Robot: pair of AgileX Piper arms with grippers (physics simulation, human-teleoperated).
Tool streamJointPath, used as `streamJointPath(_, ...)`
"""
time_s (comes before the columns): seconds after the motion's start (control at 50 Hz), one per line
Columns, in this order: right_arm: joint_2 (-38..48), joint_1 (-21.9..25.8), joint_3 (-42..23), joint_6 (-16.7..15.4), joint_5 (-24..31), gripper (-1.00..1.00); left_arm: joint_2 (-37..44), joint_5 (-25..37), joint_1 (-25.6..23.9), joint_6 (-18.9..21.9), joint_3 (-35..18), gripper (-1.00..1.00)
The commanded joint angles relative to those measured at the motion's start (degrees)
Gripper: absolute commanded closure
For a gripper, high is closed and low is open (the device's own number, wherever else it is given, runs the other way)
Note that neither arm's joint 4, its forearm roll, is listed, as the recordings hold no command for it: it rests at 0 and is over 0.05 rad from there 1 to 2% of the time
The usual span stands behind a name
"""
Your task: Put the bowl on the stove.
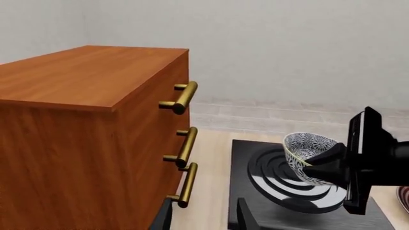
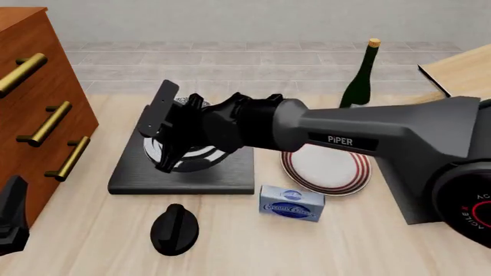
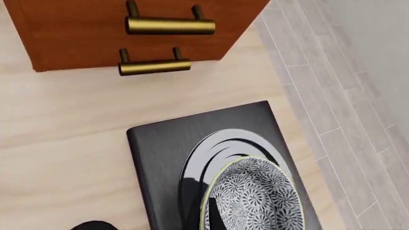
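Left wrist view: the right black gripper (image 1: 319,165) pinches the rim of the small black-and-white patterned bowl (image 1: 307,152), tilted above the silver rings of the flat square black stove (image 1: 300,201). The left gripper's fingertips (image 1: 245,215) stand apart, holding nothing.

Front view: bowl (image 2: 184,102) mostly hidden behind the gripper, at 9 o'clock of the red-ringed white plate (image 2: 328,169).

Right wrist view: bowl (image 3: 255,201) over the burner rings; brown wooden drawer cabinet (image 3: 83,28) at 11 o'clock.

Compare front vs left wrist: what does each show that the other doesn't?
Front only: wine bottle, blue box, black knob, and the whole red-ringed plate. Left wrist only: the cabinet's flat top and the bowl's patterned inside, tilted above the burner rings. Both: the stove, brass drawer handles, and the right tool shut on the bowl.
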Motion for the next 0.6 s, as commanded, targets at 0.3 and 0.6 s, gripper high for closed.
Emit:
streamJointPath(0.3, 3.82, 0.18, -0.89, 1.98, -1.64, 1.0, -0.11, 0.12, 0.63, 0.23, 0.0, -1.0)
streamJointPath(0.6, 4.57, 0.53, -0.71, 2.44, -1.81, 1.0, -0.12, 0.13, 0.87, 0.04, 0.0, -1.0)
